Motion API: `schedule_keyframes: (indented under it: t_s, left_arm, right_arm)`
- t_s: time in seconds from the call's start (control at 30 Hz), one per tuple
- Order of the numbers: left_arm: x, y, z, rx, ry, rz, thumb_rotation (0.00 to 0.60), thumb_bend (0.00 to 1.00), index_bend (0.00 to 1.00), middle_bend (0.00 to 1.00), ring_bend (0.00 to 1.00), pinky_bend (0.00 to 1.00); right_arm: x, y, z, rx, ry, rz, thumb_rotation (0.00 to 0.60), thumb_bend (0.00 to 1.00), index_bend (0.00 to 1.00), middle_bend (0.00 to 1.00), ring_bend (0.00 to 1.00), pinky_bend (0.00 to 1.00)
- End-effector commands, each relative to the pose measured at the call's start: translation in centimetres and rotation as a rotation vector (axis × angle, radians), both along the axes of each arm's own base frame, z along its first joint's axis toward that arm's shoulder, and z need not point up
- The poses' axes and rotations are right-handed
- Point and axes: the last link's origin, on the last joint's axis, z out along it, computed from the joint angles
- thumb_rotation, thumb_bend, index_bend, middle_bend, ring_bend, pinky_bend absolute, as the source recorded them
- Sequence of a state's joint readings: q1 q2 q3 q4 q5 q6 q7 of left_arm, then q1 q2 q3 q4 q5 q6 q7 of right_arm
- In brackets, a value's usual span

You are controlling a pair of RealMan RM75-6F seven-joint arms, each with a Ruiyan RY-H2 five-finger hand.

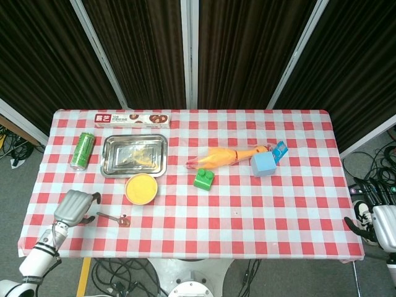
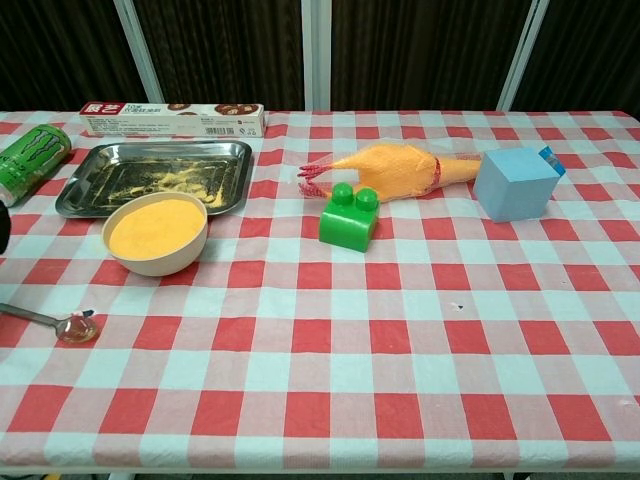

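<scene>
My left hand (image 1: 74,208) hangs over the table's front left part with nothing in it and its fingers apart. It is just left of the handle of a metal spoon (image 1: 113,218) (image 2: 50,320), close to it but apart from it. A dark sliver at the left edge of the chest view may be its fingers. My right hand (image 1: 383,226) stays off the table's front right corner, empty, its fingers spread. A bowl of orange powder (image 1: 141,188) (image 2: 157,232) stands just behind the spoon.
A steel tray (image 1: 165,154) (image 2: 120,170) lies behind the bowl, with a green can (image 1: 81,150) to its left and a long biscuit box (image 1: 132,117) behind. A rubber chicken (image 1: 229,154), green brick (image 1: 203,179) and blue cube (image 1: 263,164) sit mid-table.
</scene>
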State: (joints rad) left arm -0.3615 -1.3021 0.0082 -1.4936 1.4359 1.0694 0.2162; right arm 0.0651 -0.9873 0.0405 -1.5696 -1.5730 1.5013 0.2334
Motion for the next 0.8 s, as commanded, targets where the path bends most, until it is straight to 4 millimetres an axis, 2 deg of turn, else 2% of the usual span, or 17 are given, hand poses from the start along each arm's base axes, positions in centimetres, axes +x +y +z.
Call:
schedule_keyframes:
  t_s: [0.03,0.2,0.3,0.47,0.8]
  left_arm:
    - [-0.2,0.3,-1.7,-0.043,-0.002,0.01,0.6,0.2,0.53,0.89,0.83,0.92]
    - [-0.5,0.4,-3.1,-0.076,-0.014,0.03,0.6,0.22,0.54,0.91,0.85,0.93]
    - [-0.6,0.5,-3.7,-0.094,-0.014,0.039,0.6,0.28,0.56,0.91,0.85,0.93]
    - [-0.6,0.7,-4.0,-0.113,-0.013,0.05,0.6,0.32,0.56,0.91,0.86,0.93]
    - [-0.7,0.5,-4.3,-0.144,0.002,0.074,0.6,0.35,0.57,0.91,0.86,0.93]
  right_arm:
    - [0.0,-0.1,0.0,0.001,0.001,0.0,0.6,0.17,0.0,0.12,0.0,0.04]
    - [0.0,-0.1,-0.1,0.007,-0.001,-0.003,0.6,0.17,0.0,0.12,0.0,0.04]
    - [-0.1,-0.1,-0.1,0.007,-0.003,-0.007,0.6,0.17,0.0,0.12,0.0,0.04]
    - [-0.3,0.0,0.0,0.0,-0.002,-0.013,0.6,0.17,0.0,0.12,0.0,0.04]
    - [-0.5,0.1,0.0,-0.001,-0.005,-0.02,0.6,0.17,0.0,0.12,0.0,0.04]
